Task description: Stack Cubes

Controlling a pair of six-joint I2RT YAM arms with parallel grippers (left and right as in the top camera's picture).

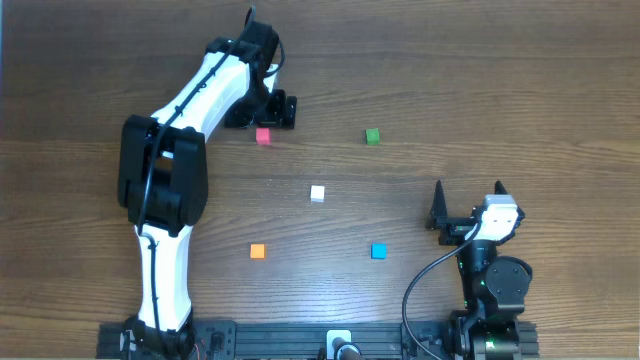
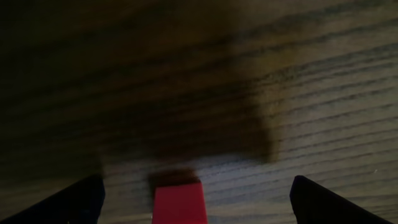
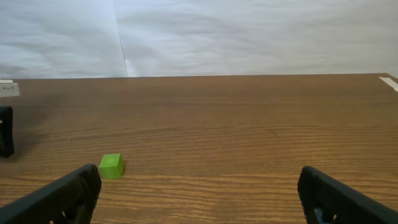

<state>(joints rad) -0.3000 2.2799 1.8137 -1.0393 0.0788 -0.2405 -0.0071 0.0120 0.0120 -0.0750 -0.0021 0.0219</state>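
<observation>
A red cube (image 1: 263,135) lies a little left of the table's middle, and in the left wrist view this red cube (image 2: 179,202) sits on the wood between my left gripper's (image 2: 198,190) open fingers, untouched by either. From above, the left gripper (image 1: 262,120) hovers low at that cube. A green cube (image 1: 372,135), a white cube (image 1: 317,193), an orange cube (image 1: 258,251) and a blue cube (image 1: 378,250) lie apart on the table. My right gripper (image 1: 468,203) stands open near its base, holding nothing. The green cube (image 3: 111,166) lies well ahead of the right gripper (image 3: 199,199).
The wooden table (image 1: 520,90) has free room on its right half. A white wall (image 3: 249,37) stands behind its far edge. The left gripper's dark body (image 3: 5,130) shows at the edge of the right wrist view.
</observation>
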